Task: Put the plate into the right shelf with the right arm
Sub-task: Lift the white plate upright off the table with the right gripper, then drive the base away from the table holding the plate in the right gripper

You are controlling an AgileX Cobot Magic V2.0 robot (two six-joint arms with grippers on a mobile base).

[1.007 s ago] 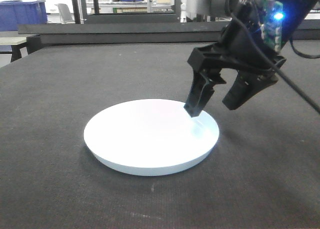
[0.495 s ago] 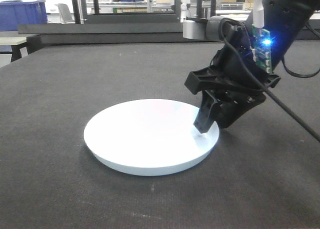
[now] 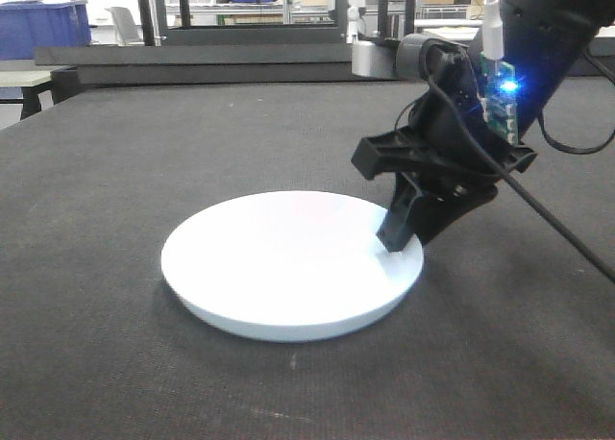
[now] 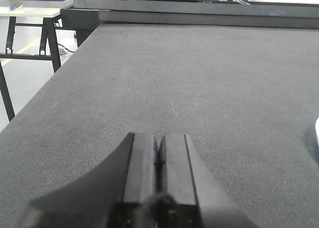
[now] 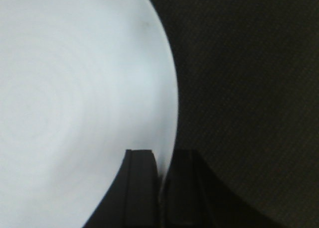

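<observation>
The white round plate lies on the dark table mat, in the middle of the front view. My right gripper, black with a green board and blue light, reaches down from the upper right. It is shut on the plate's right rim, one finger inside the rim and one outside. In the right wrist view the plate fills the left half and the right gripper pinches its edge. My left gripper is shut and empty, held level well above bare mat. A sliver of the plate shows at its far right. The right shelf is out of view.
The dark textured mat covers the whole table, with a raised black rail along its back. A blue bin sits beyond at the back left. The table's left edge drops to the floor beside a small side table.
My right gripper was open above the plate's right side. It came down and closed on the rim. The plate's right edge looks nudged slightly right.
</observation>
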